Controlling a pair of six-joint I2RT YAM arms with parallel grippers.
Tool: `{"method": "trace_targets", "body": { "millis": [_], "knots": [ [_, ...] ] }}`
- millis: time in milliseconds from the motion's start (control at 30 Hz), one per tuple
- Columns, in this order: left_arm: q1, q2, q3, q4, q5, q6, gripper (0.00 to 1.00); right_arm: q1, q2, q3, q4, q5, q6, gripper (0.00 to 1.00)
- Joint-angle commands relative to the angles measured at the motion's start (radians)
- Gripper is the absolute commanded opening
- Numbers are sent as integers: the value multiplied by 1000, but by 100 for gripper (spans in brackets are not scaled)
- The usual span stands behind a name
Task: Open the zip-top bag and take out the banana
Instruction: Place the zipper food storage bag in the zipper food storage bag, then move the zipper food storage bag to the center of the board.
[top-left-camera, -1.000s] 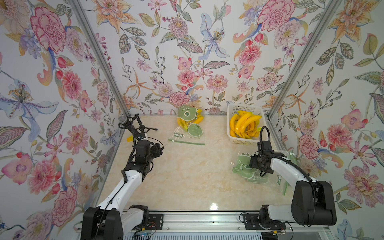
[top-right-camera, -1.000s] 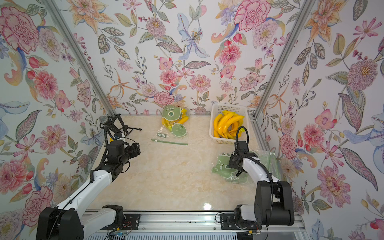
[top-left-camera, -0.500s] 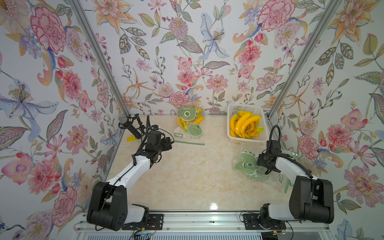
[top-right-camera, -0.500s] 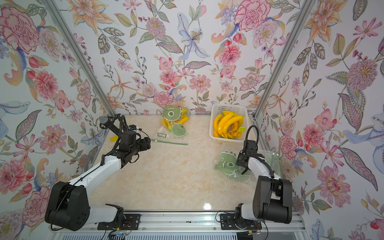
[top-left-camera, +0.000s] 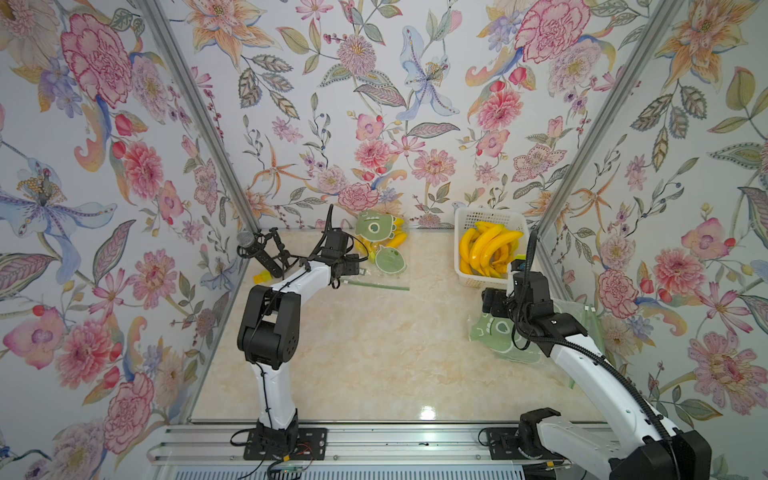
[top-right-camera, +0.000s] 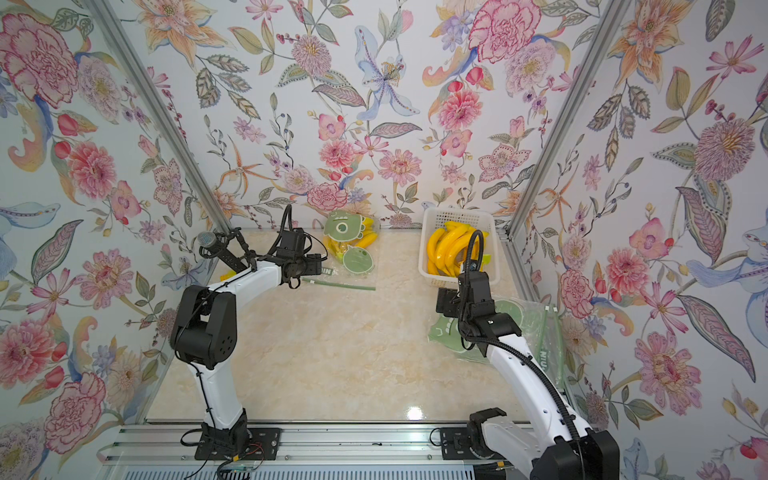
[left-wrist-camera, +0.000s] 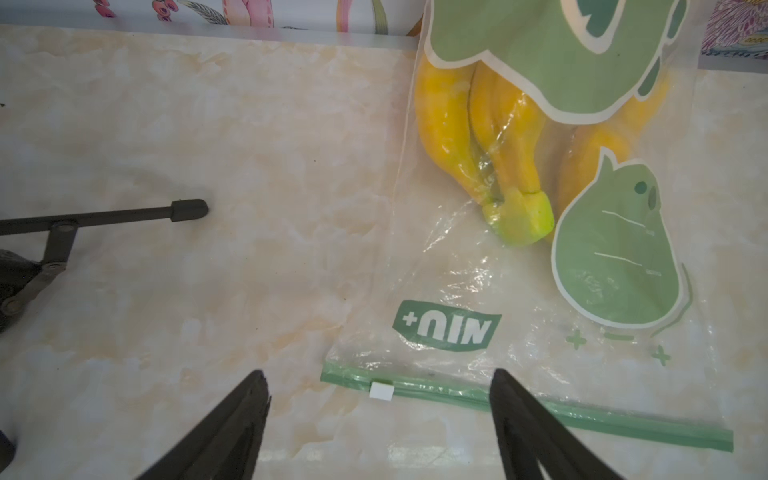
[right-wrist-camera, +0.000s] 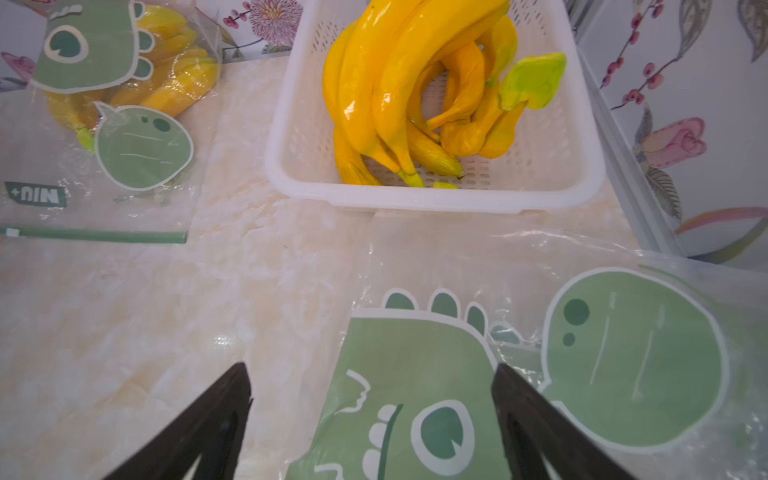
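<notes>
Left claw (left-wrist-camera: 379, 376): open, empty, poised over the left end of the green zip strip (left-wrist-camera: 582, 419), where the white slider tab (left-wrist-camera: 381, 391) sits. Right claw (right-wrist-camera: 370, 368): open, empty, above a flat empty bag (right-wrist-camera: 415, 374) at the right. The zip-top bag (left-wrist-camera: 457, 270) lies at the far centre of the counter (left-wrist-camera: 208, 145), left of the basket (right-wrist-camera: 415, 199), with the banana (left-wrist-camera: 490, 137) inside. The film looks thin, limp and slick, so take hold at the stiffer strip or tab. Since one second ago, the left arm has extended from the near left to the bag.
</notes>
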Motion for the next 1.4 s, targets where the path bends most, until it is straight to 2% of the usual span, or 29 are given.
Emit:
{"method": "trace_targets", "body": {
  "millis": [0, 133, 233, 400, 533, 767, 867, 1033, 1133, 1267, 1367],
  "knots": [
    [0, 82, 99, -59, 42, 53, 82, 75, -7, -68, 116, -100, 39, 88],
    [1, 162, 170, -70, 77, 66, 78, 134, 12, -148, 223, -121, 57, 88],
    [1, 211, 213, -95, 80, 75, 70, 151, 24, -184, 269, -134, 72, 88],
    [3, 245, 222, -95, 130, 75, 51, 171, 26, -212, 291, -148, 76, 86],
    [-4, 218, 161, -65, 140, 57, 32, 181, -3, -251, 299, -142, 81, 85],
    [-42, 82, -14, 22, 91, 24, 4, 182, -18, -282, 317, -139, 85, 85],
    [-59, 25, -94, 65, 81, -10, 0, 184, -15, -285, 332, -139, 77, 84],
    [-104, -77, -210, 115, 67, -67, 0, 202, 10, -292, 394, -140, 46, 84],
    [-134, -145, -274, 131, 64, -93, 0, 248, 32, -299, 476, -151, -4, 85],
    [-154, -231, -342, 131, 80, -142, 0, 294, 66, -322, 645, -279, -86, 87],
    [-176, -296, -377, 117, 90, -164, 0, 357, 88, -343, 768, -335, -216, 87]
  ]
}}
